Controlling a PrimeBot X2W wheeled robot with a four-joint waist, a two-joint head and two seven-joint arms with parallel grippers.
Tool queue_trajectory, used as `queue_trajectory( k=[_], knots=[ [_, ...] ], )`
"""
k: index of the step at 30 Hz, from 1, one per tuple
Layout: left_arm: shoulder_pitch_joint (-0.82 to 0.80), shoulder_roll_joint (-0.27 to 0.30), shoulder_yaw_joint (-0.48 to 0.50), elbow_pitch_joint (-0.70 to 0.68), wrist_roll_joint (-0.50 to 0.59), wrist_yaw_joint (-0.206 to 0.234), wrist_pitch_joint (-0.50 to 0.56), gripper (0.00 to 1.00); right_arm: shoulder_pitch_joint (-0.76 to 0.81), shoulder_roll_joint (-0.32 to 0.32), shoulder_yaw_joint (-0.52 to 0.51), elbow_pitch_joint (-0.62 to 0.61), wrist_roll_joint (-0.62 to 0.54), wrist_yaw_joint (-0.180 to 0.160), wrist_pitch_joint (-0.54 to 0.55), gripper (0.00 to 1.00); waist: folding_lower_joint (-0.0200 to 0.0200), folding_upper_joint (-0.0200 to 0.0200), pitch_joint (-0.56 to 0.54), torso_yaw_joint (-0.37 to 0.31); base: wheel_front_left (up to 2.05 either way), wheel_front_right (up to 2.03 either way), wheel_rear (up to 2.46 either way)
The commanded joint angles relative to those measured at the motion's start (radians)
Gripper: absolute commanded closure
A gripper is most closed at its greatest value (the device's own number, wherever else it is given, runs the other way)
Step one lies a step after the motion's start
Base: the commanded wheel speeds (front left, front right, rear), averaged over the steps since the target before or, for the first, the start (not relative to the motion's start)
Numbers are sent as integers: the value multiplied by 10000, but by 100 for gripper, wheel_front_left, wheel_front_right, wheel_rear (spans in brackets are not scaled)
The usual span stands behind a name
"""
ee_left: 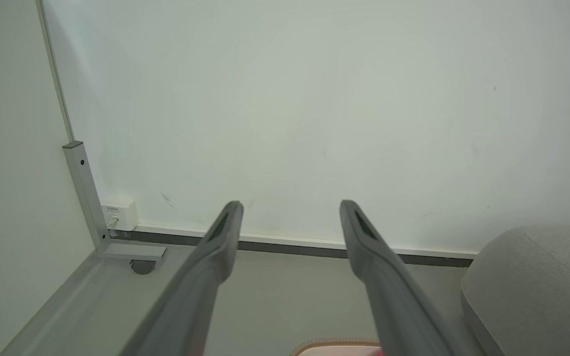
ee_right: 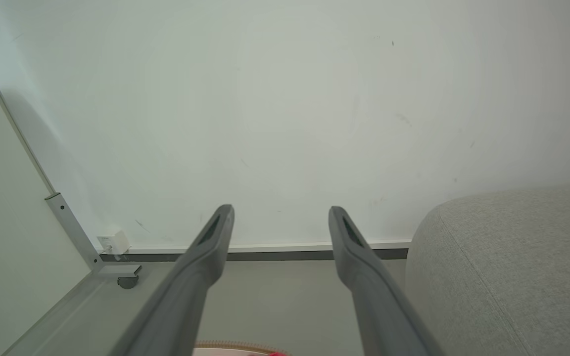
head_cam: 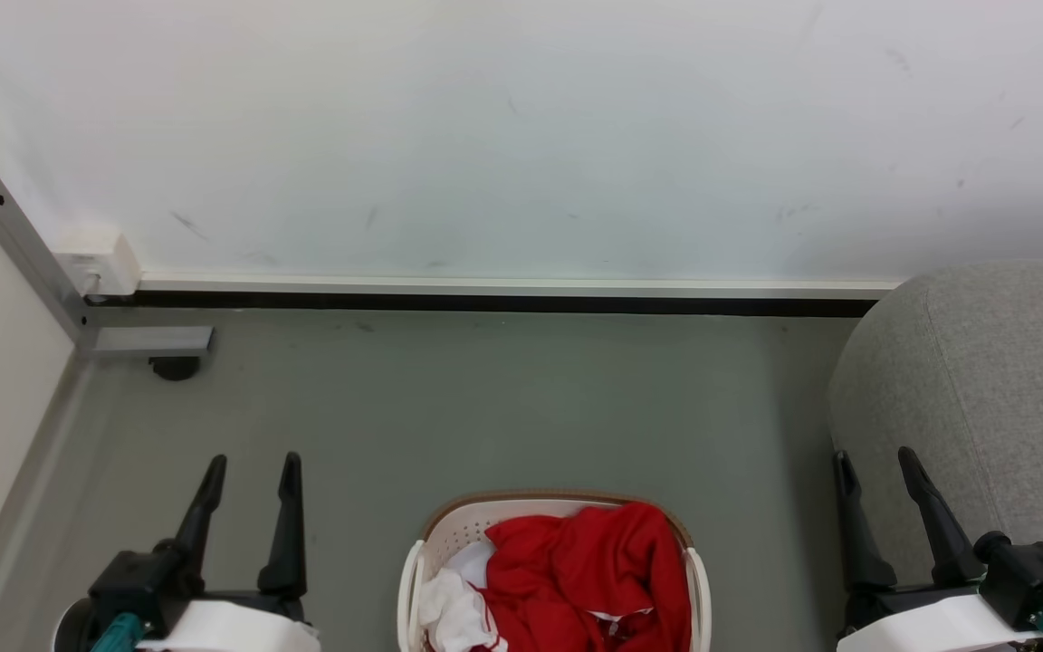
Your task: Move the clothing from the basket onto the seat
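Between the wide-spread left end effector (head_cam: 254, 459) and right end effector (head_cam: 873, 454), clothing (head_cam: 585, 570) fills the basket (head_cam: 411, 580).

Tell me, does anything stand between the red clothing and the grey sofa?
Nothing visible does. The soft red clothing with white trim lies in the white perforated plastic basket; just grey floor separates it from the grey woven-fabric sofa on the robot's right.
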Motion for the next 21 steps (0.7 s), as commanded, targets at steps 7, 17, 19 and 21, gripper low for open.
queue_trajectory(
  k=[7, 17, 19, 21],
  knots=[
    [-107, -39, 91, 61, 684, -79, -216, 0, -186, -83, 96, -41, -526, -19, -176, 0, 0, 0, 18, 10, 0, 0, 0],
    [-115, -123, 273, 181, 831, -176, -327, 0, -197, -81, 193, -24, -841, -21, -295, 0, 0, 0, 30, 25, 0, 0, 0],
    [-119, -139, 311, 222, 746, -232, -327, 0, -196, -79, 194, -14, -834, -21, -289, 0, 0, 0, 34, 21, 0, 0, 0],
    [-130, -150, 342, 253, 740, -258, -327, 0, -202, -79, 195, -3, -830, -21, -284, 0, 0, 0, 43, 18, 0, 0, 0]
  ],
)
